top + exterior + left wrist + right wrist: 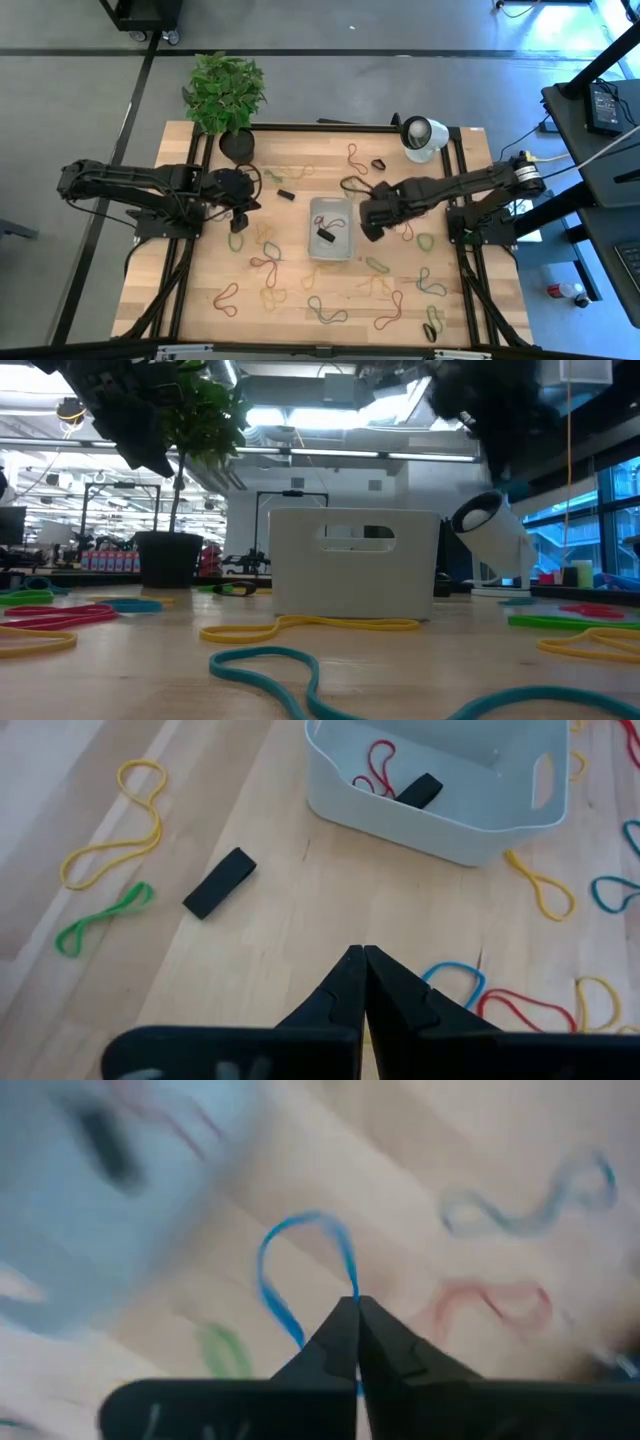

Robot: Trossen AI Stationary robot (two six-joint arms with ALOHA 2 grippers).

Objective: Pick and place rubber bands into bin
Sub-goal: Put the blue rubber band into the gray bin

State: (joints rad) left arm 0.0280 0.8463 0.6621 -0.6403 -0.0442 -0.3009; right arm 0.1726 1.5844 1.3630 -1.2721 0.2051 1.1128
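Note:
The bin (313,226) stands mid-table with a red band (375,768) and a black band (417,790) lying on its floor. Rubber bands in several colours lie loose on the wood all around it. My right gripper (368,228) hovers just beyond the bin's right wall, shut on a blue rubber band (268,1272). My left gripper (240,222) hangs above the table left of the bin, shut and empty (363,952); it points toward the bin's wall (440,825). My right gripper pinches the blue band at one spot on its strand (350,1285), between the two fingertips. The fingers point steeply down from above. The rest of the band hangs as a slack open loop (300,1220) beside and below the tips.
A potted plant (237,143) stands at the far left and a round white lamp-like object (422,135) at the far right. A flat black band (220,882) lies between my left gripper and the bin. Teal and yellow bands (300,625) lie near the front edge.

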